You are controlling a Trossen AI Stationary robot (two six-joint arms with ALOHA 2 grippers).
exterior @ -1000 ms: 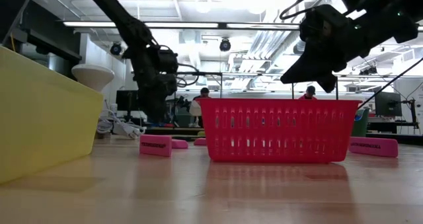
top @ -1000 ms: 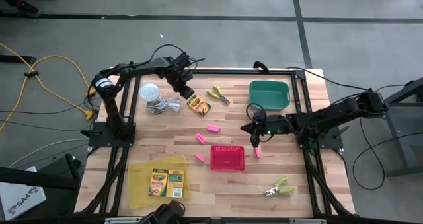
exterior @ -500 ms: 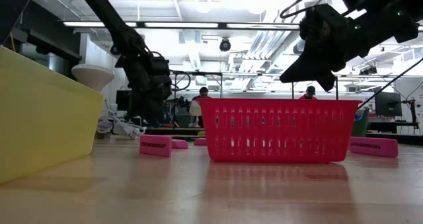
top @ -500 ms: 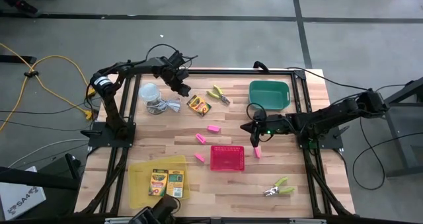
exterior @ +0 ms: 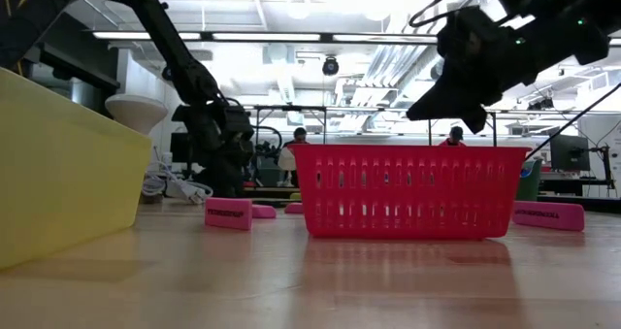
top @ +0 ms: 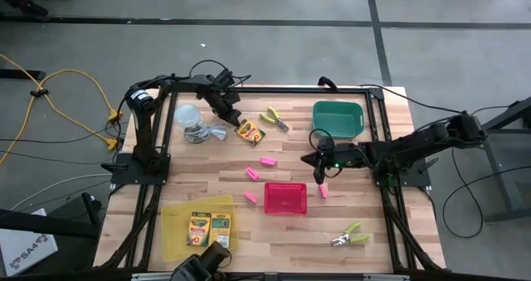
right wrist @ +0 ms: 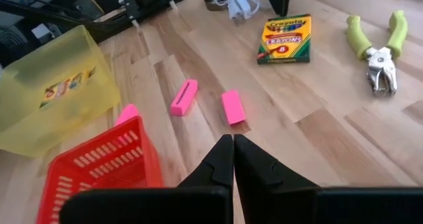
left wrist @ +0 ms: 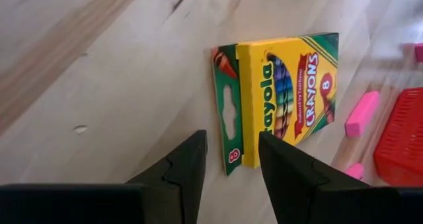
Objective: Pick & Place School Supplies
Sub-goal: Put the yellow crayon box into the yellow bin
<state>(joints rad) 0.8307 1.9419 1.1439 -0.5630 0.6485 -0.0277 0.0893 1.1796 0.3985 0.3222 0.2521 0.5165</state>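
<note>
Left gripper (left wrist: pixel 231 159): fingers apart, poised just short of the crayon box (left wrist: pixel 281 95), its green end nearest.
Crayon box: flat on the table (left wrist: pixel 99 85); thin printed cardboard, likely light, stiff, crushable; best pinched across its narrow width.
Erasers (left wrist: pixel 361 113): soft pink blocks, beyond the box.
Right gripper (right wrist: pixel 232 152): fingers together, idle over mid-table.

The table (right wrist: pixel 344 138) is pale wood planks with visible grain and a light sheen. The crayon box (left wrist: pixel 291 95) looks like glossy printed cardboard, the pink basket (exterior: pixel 408 188) is perforated plastic, and the yellow tray (right wrist: pixel 53 92) is translucent plastic. The left end effector (left wrist: pixel 231 168) has matt black fingers (left wrist: pixel 182 171).
</note>
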